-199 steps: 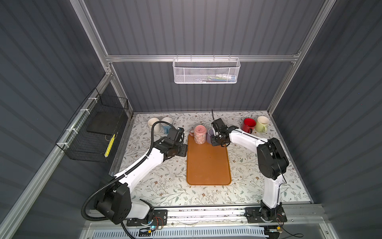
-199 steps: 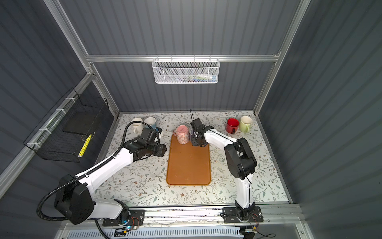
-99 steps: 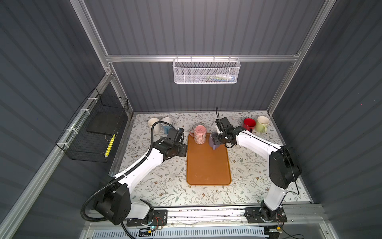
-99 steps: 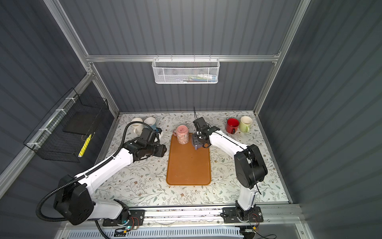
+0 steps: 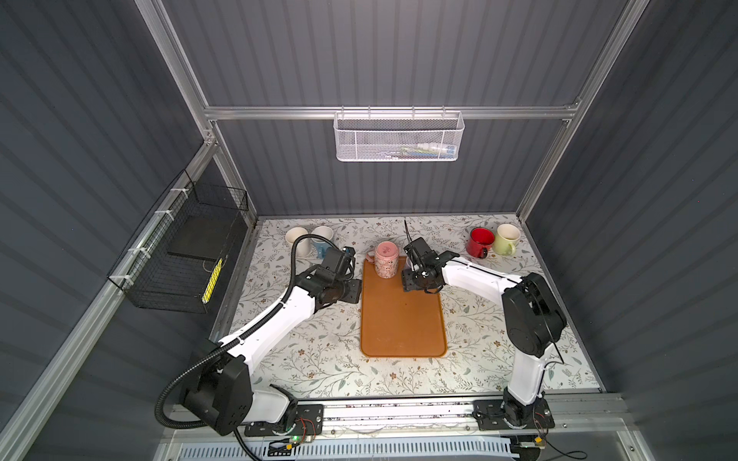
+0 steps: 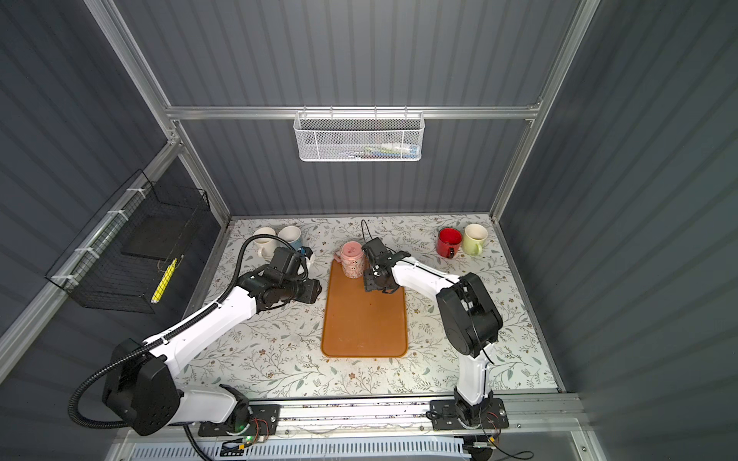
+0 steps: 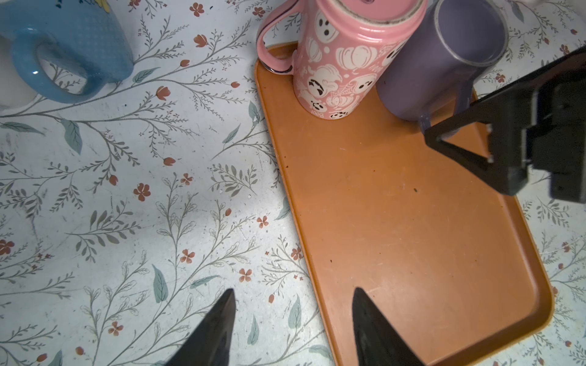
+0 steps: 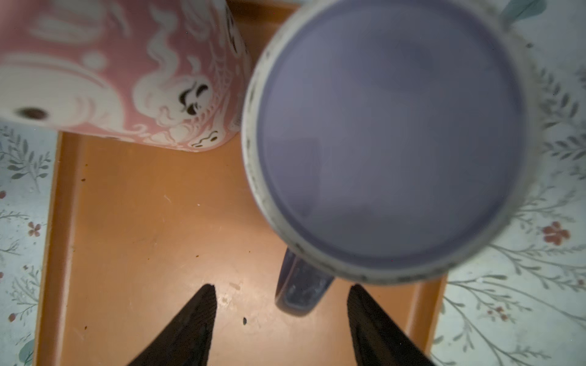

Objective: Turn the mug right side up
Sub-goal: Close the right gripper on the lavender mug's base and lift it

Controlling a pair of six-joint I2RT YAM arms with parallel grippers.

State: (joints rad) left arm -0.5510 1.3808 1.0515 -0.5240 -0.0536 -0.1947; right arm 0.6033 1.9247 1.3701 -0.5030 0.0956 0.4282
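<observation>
The purple mug point(image 8: 390, 136) stands on the orange tray point(image 7: 412, 237), directly ahead of the right gripper point(image 8: 282, 288), whose jaws are spread and pinch nothing. The mug's handle point(image 8: 301, 285) points back into the gap between the fingertips. This alignment suits a grip on the handle, probably the hold needed for the turn. The pink ghost-print mug point(image 7: 342, 63) stands close against the purple mug, ahead of one jaw, which limits side clearance. The left gripper point(image 7: 294, 290) is spread and empty, the tray's rim passing between its jaws, well short of both mugs and presumably held clear. The right wrist view is blurred: the pale-ringed flat disc reads as an upturned base, but a mouth cannot be excluded. In both top views the wrist covers most of the purple mug. A blue mug point(image 7: 73, 41) is cut off at the frame edge.
</observation>
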